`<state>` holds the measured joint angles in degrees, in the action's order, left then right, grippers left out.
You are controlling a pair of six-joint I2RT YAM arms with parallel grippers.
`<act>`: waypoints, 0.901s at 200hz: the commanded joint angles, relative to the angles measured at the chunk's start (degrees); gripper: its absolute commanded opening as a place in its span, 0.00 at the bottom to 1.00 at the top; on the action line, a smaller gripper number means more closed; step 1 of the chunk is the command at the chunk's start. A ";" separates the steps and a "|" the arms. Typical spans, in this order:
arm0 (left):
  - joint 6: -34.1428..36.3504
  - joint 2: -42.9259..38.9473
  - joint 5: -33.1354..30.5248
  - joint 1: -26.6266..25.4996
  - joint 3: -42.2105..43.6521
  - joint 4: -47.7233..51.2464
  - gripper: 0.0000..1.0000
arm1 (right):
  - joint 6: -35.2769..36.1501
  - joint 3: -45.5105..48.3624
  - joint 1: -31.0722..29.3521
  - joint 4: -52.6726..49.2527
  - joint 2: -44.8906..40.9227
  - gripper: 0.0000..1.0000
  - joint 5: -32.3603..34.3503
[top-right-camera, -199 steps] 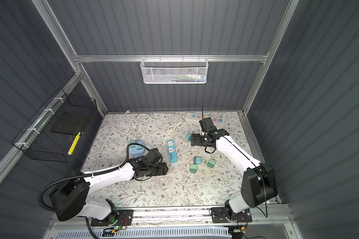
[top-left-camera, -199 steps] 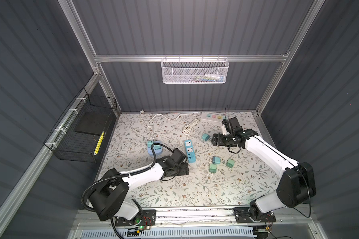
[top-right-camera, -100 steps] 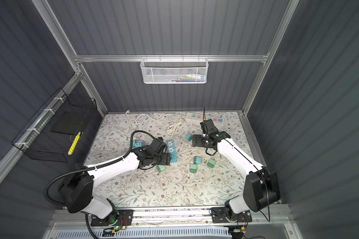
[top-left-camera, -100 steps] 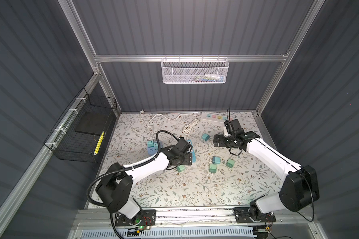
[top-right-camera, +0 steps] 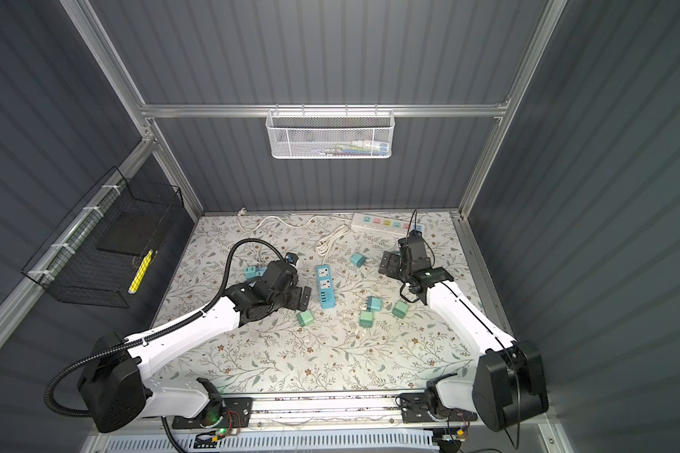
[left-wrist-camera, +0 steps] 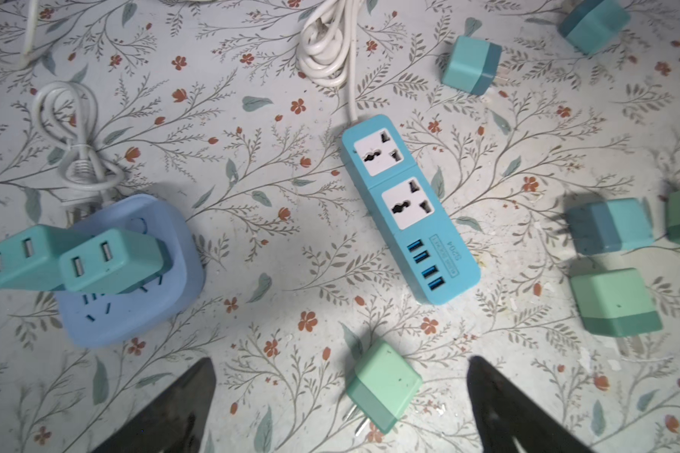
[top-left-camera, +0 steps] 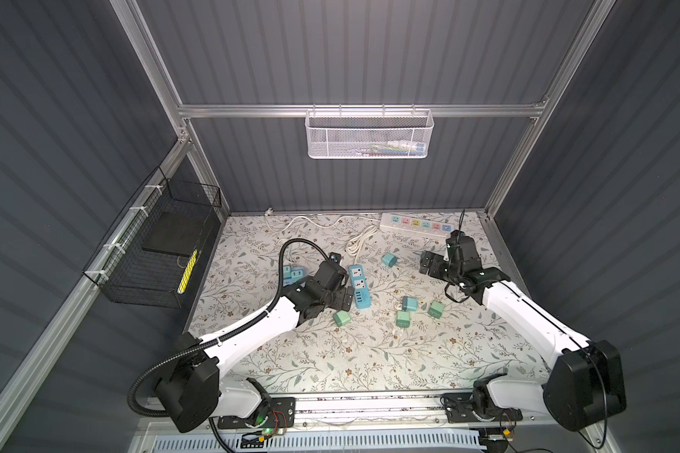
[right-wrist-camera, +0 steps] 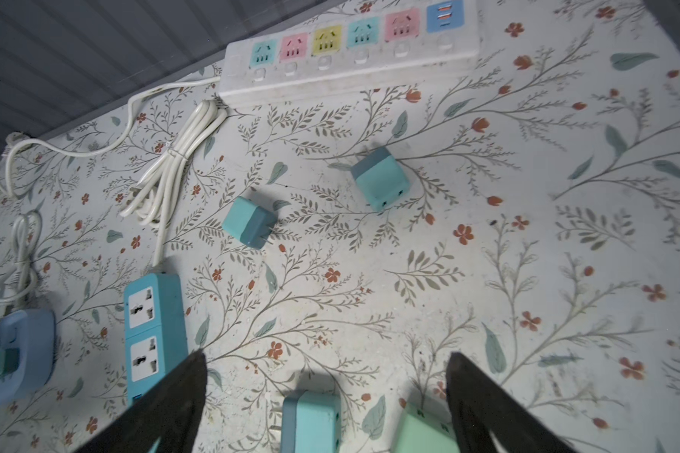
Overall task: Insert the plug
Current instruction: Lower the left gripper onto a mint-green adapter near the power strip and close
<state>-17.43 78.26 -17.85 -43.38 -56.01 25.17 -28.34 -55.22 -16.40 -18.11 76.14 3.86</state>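
A green plug (left-wrist-camera: 383,386) lies on its side on the flowered mat, prongs showing, between the fingers of my left gripper (left-wrist-camera: 338,361). The gripper is open and hovers above it without touching. In both top views this plug (top-left-camera: 342,318) sits just in front of the left gripper (top-left-camera: 346,299), next to the blue power strip (top-left-camera: 360,285), whose two sockets (left-wrist-camera: 393,180) are empty. My right gripper (top-left-camera: 428,264) is open over the mat at the right. A teal plug (right-wrist-camera: 311,421) and a green plug (right-wrist-camera: 421,435) lie below it.
A light blue socket block (left-wrist-camera: 134,270) with two teal plugs in it sits left of the strip. A white multi-socket strip (top-left-camera: 417,225) lies along the back wall with coiled white cords (top-left-camera: 360,243). Several loose plugs (top-left-camera: 409,304) are scattered mid-mat.
My left gripper has opened wide and drawn back toward the blue strip, leaving the green plug on the mat. The right gripper has shifted slightly and stayed open.
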 commanded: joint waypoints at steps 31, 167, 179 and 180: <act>6.70 5.73 6.57 1.54 -5.69 11.26 0.90 | 2.23 -7.47 0.41 -2.09 6.04 0.75 -13.14; 11.30 19.96 19.77 -0.38 -9.37 13.17 0.75 | 1.98 -5.21 0.41 0.17 4.84 0.77 -15.62; 10.53 20.59 19.53 -0.56 -9.62 13.33 0.75 | 1.91 -4.77 0.41 0.35 4.56 0.78 -15.46; 10.46 20.65 19.52 -0.61 -9.63 13.33 0.75 | 1.90 -4.75 0.41 0.35 4.51 0.78 -15.46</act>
<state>-6.42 97.91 0.49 -43.44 -64.73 37.34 -26.94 -61.08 -16.16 -17.58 82.02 -12.03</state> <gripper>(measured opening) 0.745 0.774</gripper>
